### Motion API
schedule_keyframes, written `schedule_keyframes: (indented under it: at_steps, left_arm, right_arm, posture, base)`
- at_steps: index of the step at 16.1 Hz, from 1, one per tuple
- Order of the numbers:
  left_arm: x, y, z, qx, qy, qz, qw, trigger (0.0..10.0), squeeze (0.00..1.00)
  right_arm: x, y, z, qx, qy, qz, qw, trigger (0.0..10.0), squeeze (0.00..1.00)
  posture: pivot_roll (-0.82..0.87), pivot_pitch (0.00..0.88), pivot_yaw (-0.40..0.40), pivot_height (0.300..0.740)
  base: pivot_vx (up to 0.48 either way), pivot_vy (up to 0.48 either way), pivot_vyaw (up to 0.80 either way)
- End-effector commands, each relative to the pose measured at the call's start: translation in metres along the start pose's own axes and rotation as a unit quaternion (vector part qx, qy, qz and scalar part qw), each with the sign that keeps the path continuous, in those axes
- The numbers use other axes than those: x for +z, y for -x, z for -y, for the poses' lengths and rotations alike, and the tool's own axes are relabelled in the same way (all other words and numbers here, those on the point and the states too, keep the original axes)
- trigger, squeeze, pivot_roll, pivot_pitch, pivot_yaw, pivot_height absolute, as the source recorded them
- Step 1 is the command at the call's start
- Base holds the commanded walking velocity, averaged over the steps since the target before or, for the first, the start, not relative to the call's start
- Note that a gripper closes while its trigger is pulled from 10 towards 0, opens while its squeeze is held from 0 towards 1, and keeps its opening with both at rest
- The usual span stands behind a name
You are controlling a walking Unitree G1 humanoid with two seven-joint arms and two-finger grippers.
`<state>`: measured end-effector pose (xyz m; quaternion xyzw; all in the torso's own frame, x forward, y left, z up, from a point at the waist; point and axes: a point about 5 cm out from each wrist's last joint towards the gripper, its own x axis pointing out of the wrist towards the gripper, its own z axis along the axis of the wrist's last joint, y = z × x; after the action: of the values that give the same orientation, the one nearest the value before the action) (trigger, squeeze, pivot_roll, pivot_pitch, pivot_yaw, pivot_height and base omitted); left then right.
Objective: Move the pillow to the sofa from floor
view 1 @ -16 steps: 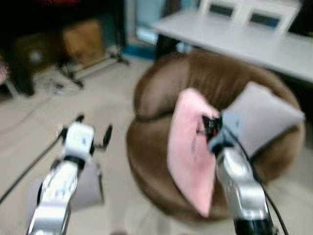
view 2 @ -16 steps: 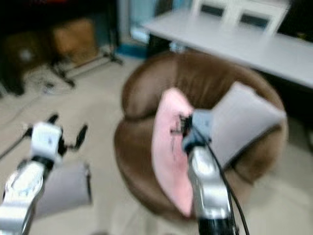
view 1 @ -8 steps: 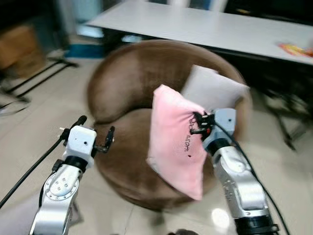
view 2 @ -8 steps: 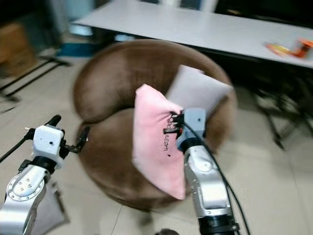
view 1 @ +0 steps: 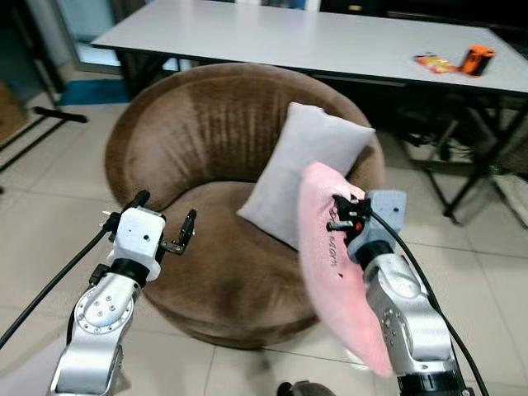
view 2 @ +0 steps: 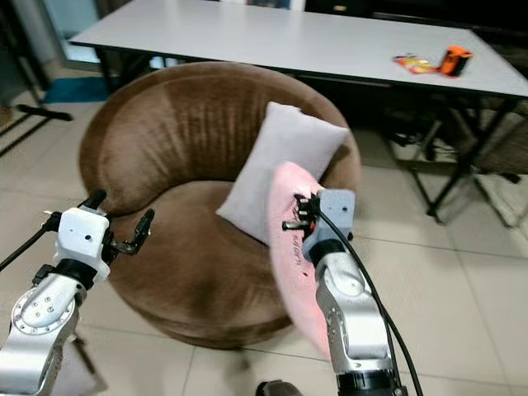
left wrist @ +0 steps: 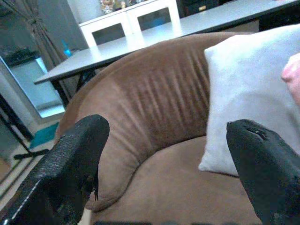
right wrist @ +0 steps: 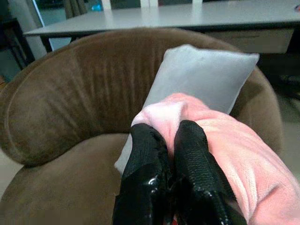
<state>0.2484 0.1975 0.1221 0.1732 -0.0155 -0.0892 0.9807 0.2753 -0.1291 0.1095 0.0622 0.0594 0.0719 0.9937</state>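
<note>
Right now: long white tabletop (view 1: pixel 330 41) runs across the back, with an orange item (view 1: pixel 477 60) and a flat packet (view 1: pixel 431 60) near its right end. Round brown sofa (view 1: pixel 198 140) sits in front of it on the tiled floor (view 1: pixel 41 206). Grey pillow (view 1: pixel 305 173) leans upright against the sofa's back on the right side.

Pink pillow (view 1: pixel 334 289) hangs in the air at the sofa's right front edge, partly over the seat and partly over the floor, just in front of the grey one. Right gripper (right wrist: pixel 166 154) is clenched on a bunched corner of the pink pillow, fingers (right wrist: pixel 192 150) pressed together with fabric pinched between them. Pillow droops below the grasp.

Left gripper (view 1: pixel 163 221) hovers released over the sofa's left front rim, fingers (left wrist: pixel 70 164) well apart, holding nothing. It's pointed at the sofa's backrest, left of the grey pillow. Black cable (view 1: pixel 49 289) trails down from the left wrist.
</note>
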Motion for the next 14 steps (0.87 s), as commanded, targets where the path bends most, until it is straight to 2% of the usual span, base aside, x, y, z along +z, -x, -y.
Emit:
schedule_keyframes:
  at_steps: [1,2,5,7,9,14]
  left_arm:
    - [0.004,-0.002,-0.001,-0.007,0.000,0.005,1.000,10.0,0.00]
    - [0.005,-0.003,-0.002,-0.011,-0.002,0.005,1.000,10.0,0.00]
    - [0.008,-0.005,-0.003,-0.018,-0.005,0.009,1.000,10.0,0.00]
    - [0.009,-0.006,-0.003,-0.020,-0.006,0.009,1.000,10.0,0.00]
    - [0.009,-0.006,-0.003,-0.023,-0.006,0.009,1.000,10.0,0.00]
    - [0.010,-0.006,-0.002,-0.024,-0.001,0.009,1.000,10.0,0.00]
  right_arm:
    - [0.004,0.001,-0.004,0.018,0.001,0.008,1.000,10.0,0.00]
    - [0.006,0.001,-0.008,0.032,0.007,0.012,0.999,10.0,0.00]
    - [0.018,0.001,-0.013,0.041,-0.022,0.039,0.998,10.0,0.00]
    - [0.032,0.001,-0.014,0.053,-0.060,0.066,0.995,10.0,0.00]
    - [0.043,-0.001,-0.016,0.069,-0.056,0.082,0.993,10.0,0.00]
    - [0.037,-0.002,-0.017,0.062,-0.040,0.071,0.995,10.0,0.00]
  posture:
    - [-0.03,0.000,0.020,0.740]
    - [-0.03,0.000,0.028,0.740]
    - [-0.03,0.000,0.042,0.740]
    - [-0.03,0.000,0.046,0.740]
    - [-0.03,0.000,0.048,0.740]
    - [-0.03,0.000,0.039,0.740]
  base:
    - [0.000,0.000,0.00]
    - [0.000,0.000,0.80]
    - [0.000,0.000,0.72]
    - [0.000,0.000,0.00]
    - [0.000,0.000,0.00]
    - [0.209,0.000,0.00]
